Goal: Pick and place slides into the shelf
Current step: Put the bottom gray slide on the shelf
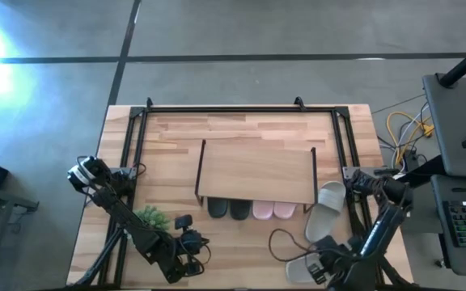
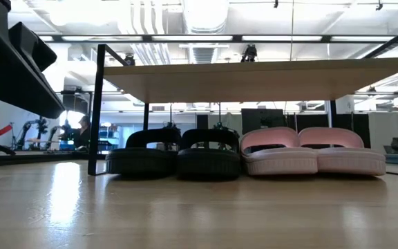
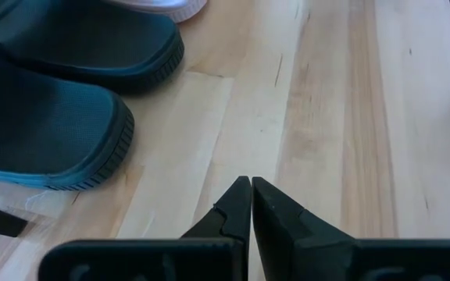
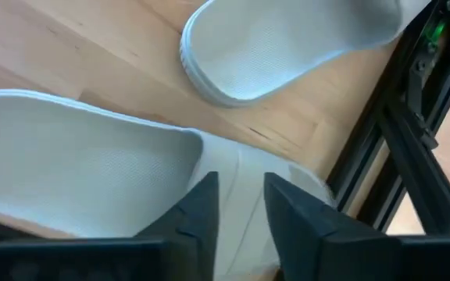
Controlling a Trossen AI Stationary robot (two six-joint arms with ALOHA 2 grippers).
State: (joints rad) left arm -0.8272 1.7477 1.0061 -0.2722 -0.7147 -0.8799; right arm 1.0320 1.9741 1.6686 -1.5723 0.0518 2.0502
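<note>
The shelf [image 1: 256,171] [image 2: 254,77] stands mid-table. Under its near edge two black slides [image 1: 229,209] [image 2: 175,153] and two pale pink slides [image 1: 274,210] [image 2: 313,151] rest on their soles, side by side. Two grey-beige slides are right of the shelf, one [image 1: 328,212] [image 4: 287,39] beside its right frame and one [image 1: 300,267] [image 4: 84,168] near the table's near edge. My right gripper [image 1: 320,267] [image 4: 237,199] is at that nearer slide, partly open above it. My left gripper [image 1: 186,257] [image 3: 250,191] is shut over bare wood, near the black slides [image 3: 53,125]. My right gripper has its two fingers above the nearer grey-beige slide's strap [image 4: 241,168], with a narrow gap left between them. The fingers come from above, slanting toward the table's far side. Whether the slide is lifted or still lies on the table, I cannot tell.
A small green plant [image 1: 152,217] sits left of the shelf beside my left arm. A dark cable [image 1: 285,242] loops above the table between the pink slides and my right gripper. A dark metal frame [image 4: 397,133] runs along the table's right edge, close to the grey-beige slides.
</note>
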